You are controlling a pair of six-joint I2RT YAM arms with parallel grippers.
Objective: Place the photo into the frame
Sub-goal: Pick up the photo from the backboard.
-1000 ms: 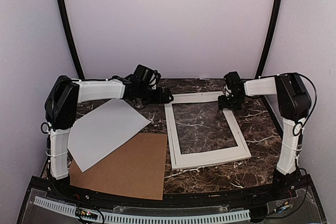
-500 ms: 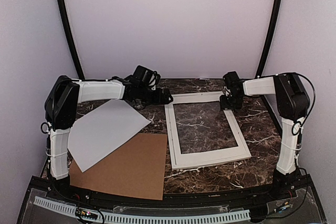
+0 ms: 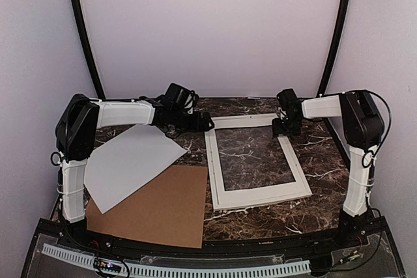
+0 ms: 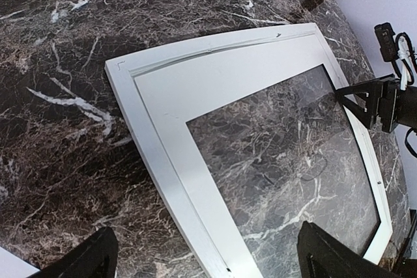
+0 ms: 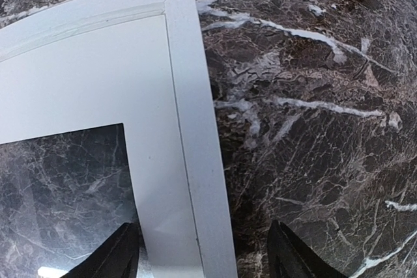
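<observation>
The white frame [image 3: 257,196] lies flat on the right half of the marble table, and the marble shows through its see-through centre. A wide white mat [image 4: 215,79] sits inside its rails. My left gripper [image 3: 207,120] hovers open at the frame's far left corner, its jaws straddling the left rail [image 4: 208,50]. My right gripper [image 3: 281,128] is open over the far right corner, with one finger above the see-through centre and the other above bare marble. Between them passes the right rail [image 5: 195,96]. The photo's printed face shows in no view.
A plain pale grey sheet [image 3: 130,161] lies tilted at the left, overlapping a brown cardboard sheet [image 3: 163,206] near the front edge. Bare marble table [image 3: 319,154] shows right of the frame. White walls close in the back and sides.
Almost nothing differs. Both grippers hold their places over the frame's far corners, and the frame and sheets have not moved.
</observation>
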